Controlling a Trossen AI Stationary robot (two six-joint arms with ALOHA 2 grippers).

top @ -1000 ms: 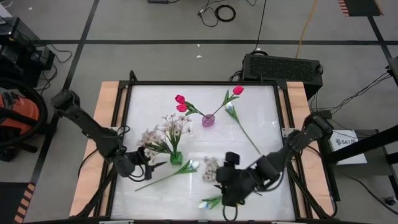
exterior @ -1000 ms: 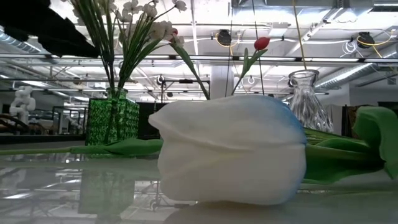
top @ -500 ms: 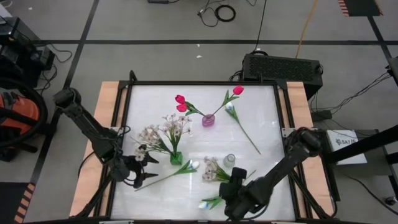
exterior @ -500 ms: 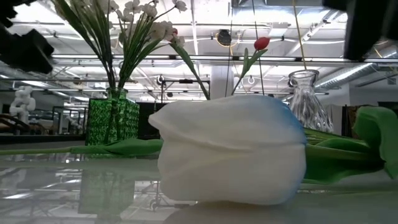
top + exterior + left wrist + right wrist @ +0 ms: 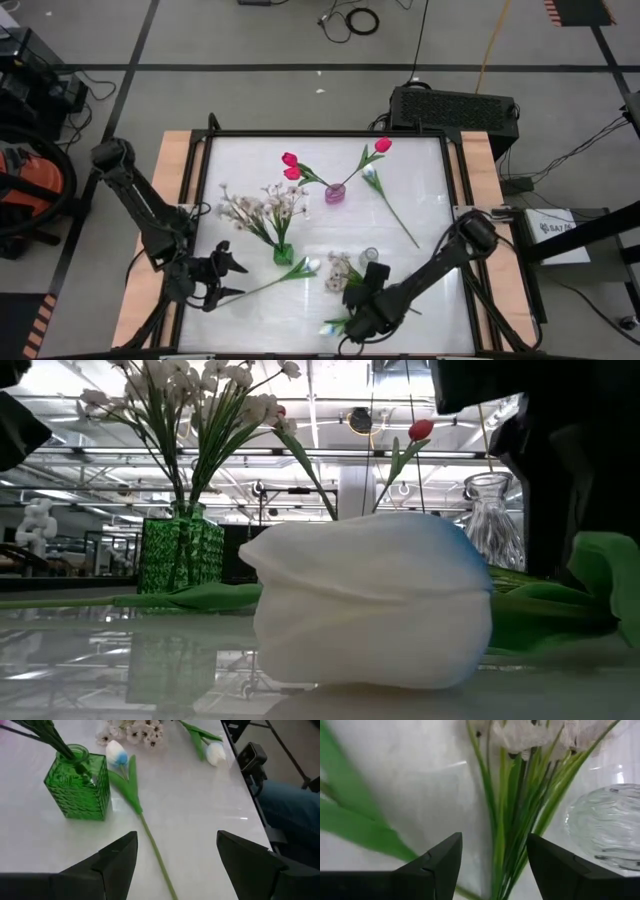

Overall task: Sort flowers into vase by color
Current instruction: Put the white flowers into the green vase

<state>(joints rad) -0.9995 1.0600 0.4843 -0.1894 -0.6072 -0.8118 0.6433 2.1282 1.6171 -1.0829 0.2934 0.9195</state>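
Cream sprays stand in a green glass vase (image 5: pixel 283 254) (image 5: pixel 77 782). Pink-red tulips stand in a small pink vase (image 5: pixel 334 193). A clear glass vase (image 5: pixel 371 257) (image 5: pixel 605 825) holds nothing. One white tulip (image 5: pixel 310 265) (image 5: pixel 117 755) lies beside the green vase, its stem running toward the near-left. A loose cream spray (image 5: pixel 340 270) (image 5: pixel 512 805) lies beside the clear vase. My left gripper (image 5: pixel 215 275) (image 5: pixel 175 865) is open above that tulip's stem end. My right gripper (image 5: pixel 353 296) (image 5: pixel 492 865) is open and low, its fingers either side of the loose spray's stems, not touching them.
Another white tulip (image 5: pixel 330 327) (image 5: pixel 370 615) lies at the near edge, filling the low view. A third white tulip (image 5: pixel 372 175) lies right of the pink vase, its stem slanting toward the right. A raised frame edges the white table (image 5: pixel 420 160). A person's leg (image 5: pixel 290 805) shows beyond the table's edge.
My left gripper has drawn back from the green vase toward the near-left corner. My right gripper has come down, uncovering the clear vase, to the loose cream spray's stems.
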